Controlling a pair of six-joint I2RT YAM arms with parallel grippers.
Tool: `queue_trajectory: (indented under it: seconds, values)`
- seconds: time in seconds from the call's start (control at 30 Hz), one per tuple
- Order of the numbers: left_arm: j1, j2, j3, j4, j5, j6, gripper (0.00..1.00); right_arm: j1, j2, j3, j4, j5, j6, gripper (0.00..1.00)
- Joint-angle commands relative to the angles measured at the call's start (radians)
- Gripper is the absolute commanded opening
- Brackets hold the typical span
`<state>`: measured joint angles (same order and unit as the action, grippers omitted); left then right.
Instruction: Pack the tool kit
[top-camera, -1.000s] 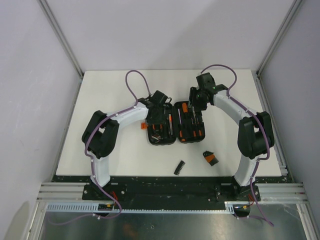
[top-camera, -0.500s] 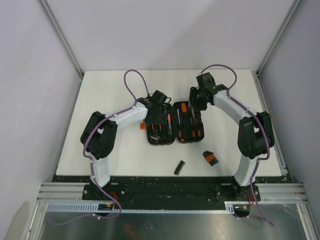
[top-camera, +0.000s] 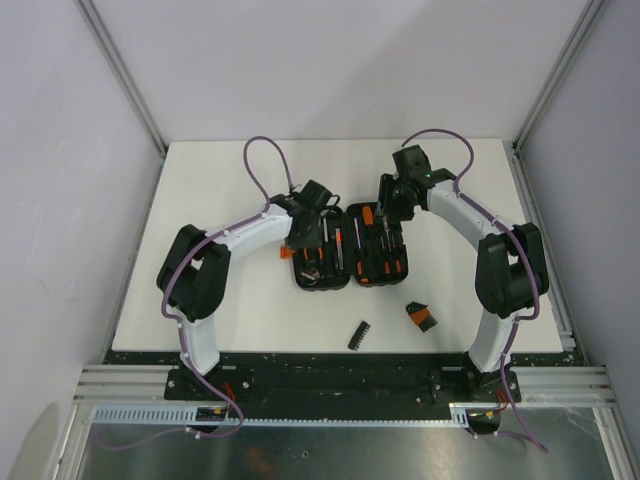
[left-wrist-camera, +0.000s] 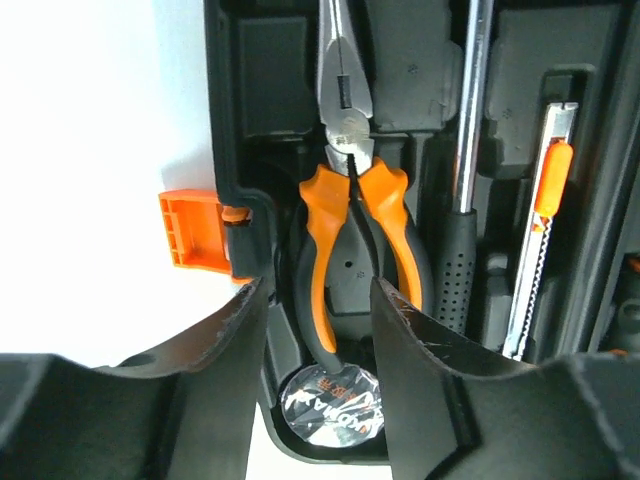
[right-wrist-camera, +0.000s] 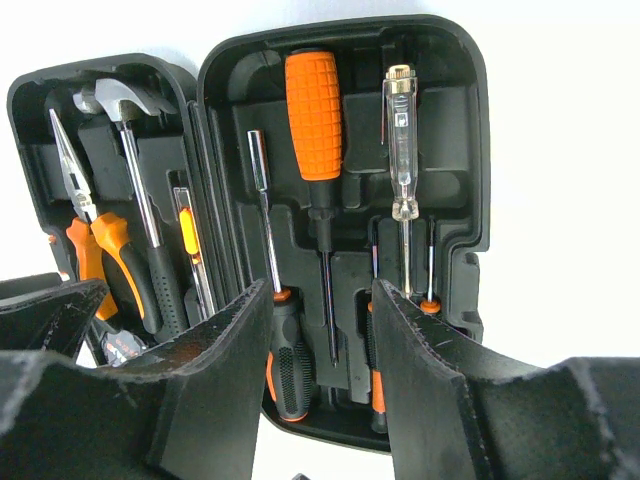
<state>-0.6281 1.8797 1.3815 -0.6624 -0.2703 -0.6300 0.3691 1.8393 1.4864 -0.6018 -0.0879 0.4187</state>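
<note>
The tool kit's black case (top-camera: 350, 252) lies open in two halves in the middle of the table. In its left half sit orange-handled pliers (left-wrist-camera: 352, 235), a hammer (right-wrist-camera: 130, 110), a utility knife (left-wrist-camera: 470, 110) and a round shiny disc (left-wrist-camera: 330, 402). My left gripper (left-wrist-camera: 318, 340) hovers open over the pliers' handle ends, its fingers (left-wrist-camera: 200, 370) apart from them. The right half (right-wrist-camera: 340, 200) holds several screwdrivers. My right gripper (right-wrist-camera: 320, 340) stands open above their handles, holding nothing. In the top view the left gripper (top-camera: 313, 215) and right gripper (top-camera: 393, 205) sit over the case's far end.
An orange latch (left-wrist-camera: 195, 243) sticks out from the case's left edge. On the white table (top-camera: 200, 200) near the front lie a black ribbed piece (top-camera: 360, 335) and a black-and-orange piece (top-camera: 421, 317). Grey walls and metal posts (top-camera: 120, 80) enclose the table.
The left arm's elbow and cable have drifted slightly left and the wrist has edged along the case's left half. The right arm and the loose pieces have not moved.
</note>
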Motion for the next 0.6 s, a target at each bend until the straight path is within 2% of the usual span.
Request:
queue_trajectory:
  seconds: [0.0, 0.2, 0.33, 0.57]
  values:
    - [-0.003, -0.05, -0.021, -0.006, -0.065, 0.001, 0.47, -0.001, -0.032, 0.0, 0.008, -0.003, 0.011, 0.49]
    - [0.015, -0.057, -0.069, -0.005, -0.059, -0.013, 0.59, 0.002, -0.032, 0.0, 0.005, 0.003, 0.012, 0.49]
    - [0.017, -0.078, -0.08, -0.005, -0.079, -0.017, 0.62, 0.005, -0.029, 0.0, 0.004, 0.005, 0.012, 0.48]
    - [0.034, -0.072, -0.097, -0.005, -0.049, -0.024, 0.5, 0.008, -0.029, 0.0, 0.009, 0.004, 0.014, 0.48]
